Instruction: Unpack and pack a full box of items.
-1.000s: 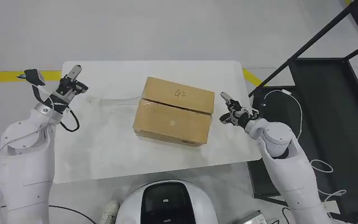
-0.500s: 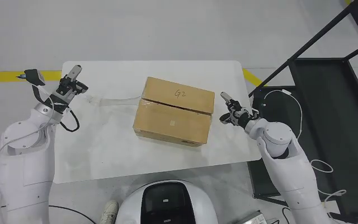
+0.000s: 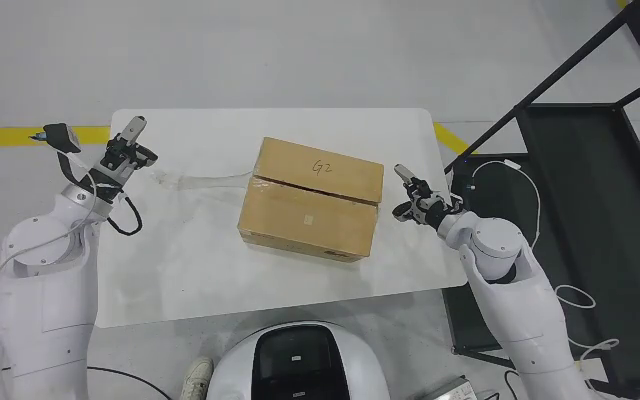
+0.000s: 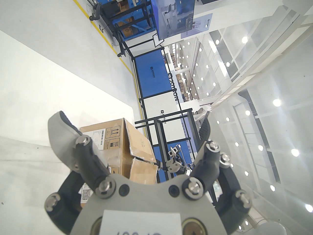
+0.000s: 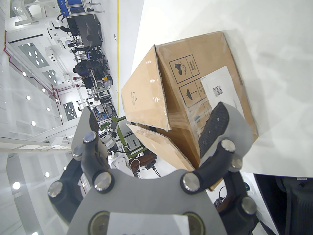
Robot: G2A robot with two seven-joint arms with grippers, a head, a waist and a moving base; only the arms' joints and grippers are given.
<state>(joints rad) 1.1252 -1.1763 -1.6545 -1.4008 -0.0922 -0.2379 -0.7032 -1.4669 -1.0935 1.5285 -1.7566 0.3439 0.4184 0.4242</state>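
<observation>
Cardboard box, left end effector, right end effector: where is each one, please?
cardboard box point(image 3: 300, 215), top view, top flap.
left end effector point(image 4: 132, 117), left wrist view, between fingertips.
right end effector point(image 3: 398, 191), top view, between fingertips.

The box point(image 3: 311, 199) is matt brown corrugated cardboard, rough at its torn flap edges. Glossy clear tape point(image 5: 195, 114) and a smooth white paper label point(image 5: 221, 88) cover one end. The table point(image 3: 200, 270) is smooth and white with a faint sheen. The right gripper point(image 5: 152, 113) and left gripper point(image 4: 132, 121) are dull grey metal with shiny screws point(image 5: 226, 145) and black plastic links point(image 5: 210, 165). A pad point(image 5: 212, 125) is black and ribbed.
</observation>
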